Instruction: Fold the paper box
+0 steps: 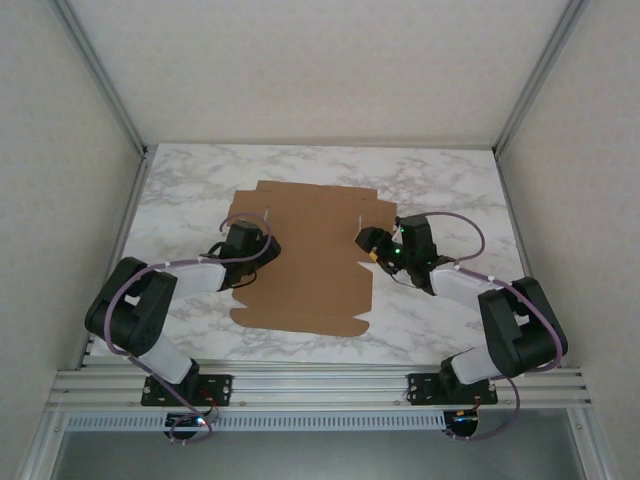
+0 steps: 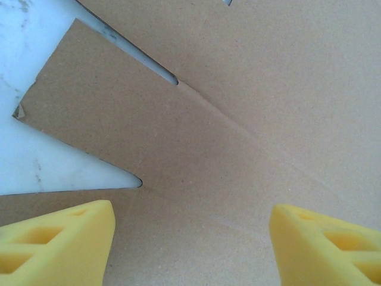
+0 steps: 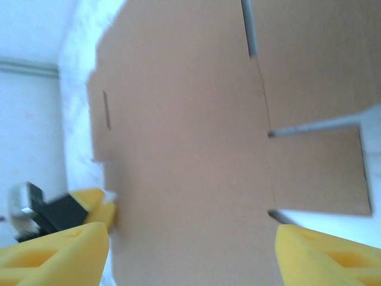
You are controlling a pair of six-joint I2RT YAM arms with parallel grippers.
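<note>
The paper box (image 1: pixel 310 270) lies as a flat brown die-cut sheet in the middle of the marble table, with flaps and slits along its edges. My left gripper (image 1: pixel 256 240) hovers over the sheet's left part. In the left wrist view its yellow fingers (image 2: pixel 59 244) stand wide apart and open above bare cardboard (image 2: pixel 226 137), close to a crease and two notches. My right gripper (image 1: pixel 370 242) is over the sheet's right edge. Its fingers (image 3: pixel 53 256) are open too, with the cardboard (image 3: pixel 184 149) under them and nothing between them. The left gripper's yellow fingers (image 3: pixel 95 205) show at the sheet's left edge.
The marble table (image 1: pixel 450 190) has bare room around the sheet on all sides. Metal frame posts and white walls close it in at left, right and back. A rail (image 1: pixel 320 385) carrying both arm bases runs along the near edge.
</note>
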